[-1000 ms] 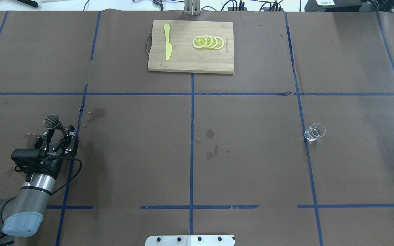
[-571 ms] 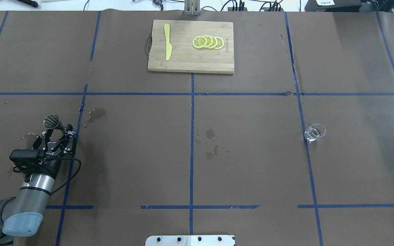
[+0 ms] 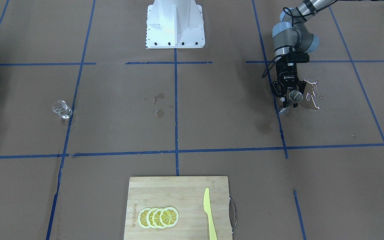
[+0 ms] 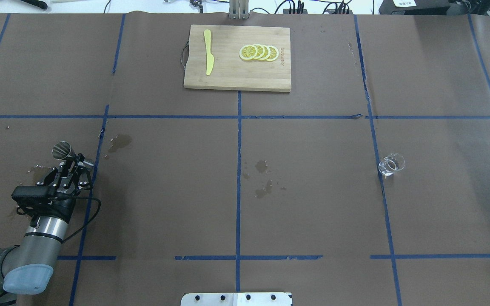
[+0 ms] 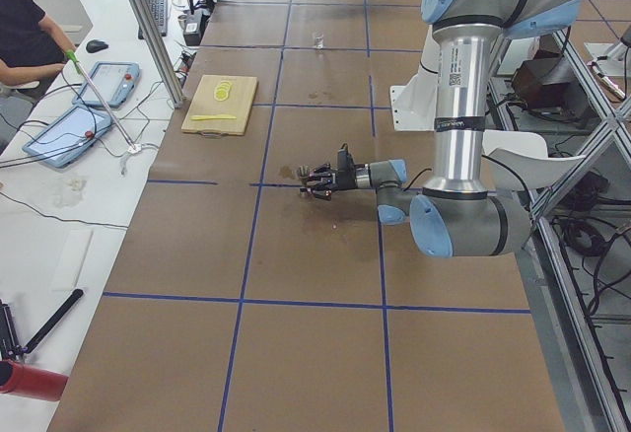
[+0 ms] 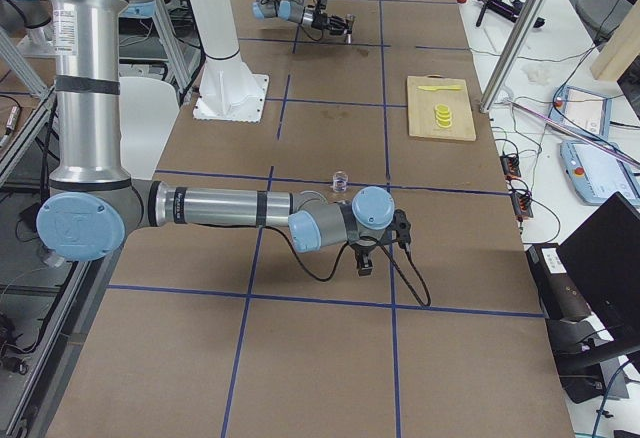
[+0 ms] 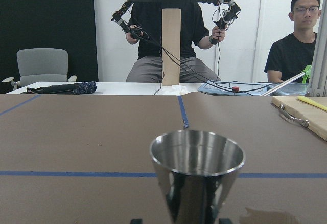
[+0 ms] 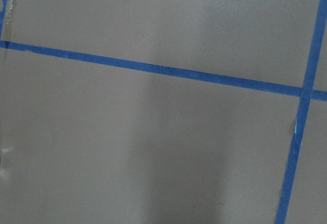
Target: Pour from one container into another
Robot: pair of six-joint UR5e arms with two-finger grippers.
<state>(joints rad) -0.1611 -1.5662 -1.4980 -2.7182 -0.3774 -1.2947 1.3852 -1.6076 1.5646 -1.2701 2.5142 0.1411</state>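
The silver jigger (image 4: 62,150) stands at the table's left side, its open cone filling the lower left wrist view (image 7: 196,166). My left gripper (image 4: 73,167) comes in low from behind and is closing around the jigger's narrow waist (image 3: 289,100). The clear glass cup (image 4: 391,164) sits alone far to the right on a blue tape line (image 3: 61,109). My right gripper (image 6: 364,262) shows only in the exterior left and right views, hanging over bare table near the cup (image 6: 340,180); whether it is open or shut I cannot tell. Its wrist view holds only brown paper and tape.
A wooden cutting board (image 4: 228,78) at the far middle carries a yellow knife (image 4: 208,52) and lemon slices (image 4: 258,52). Wet spots (image 4: 263,178) mark the table's middle, and a puddle (image 3: 312,96) lies beside the jigger. People sit beyond the far edge.
My left gripper's fingers have drawn closer together around the jigger's waist but are still partly open. The jigger's top has shifted slightly left. The glass cup has not moved.
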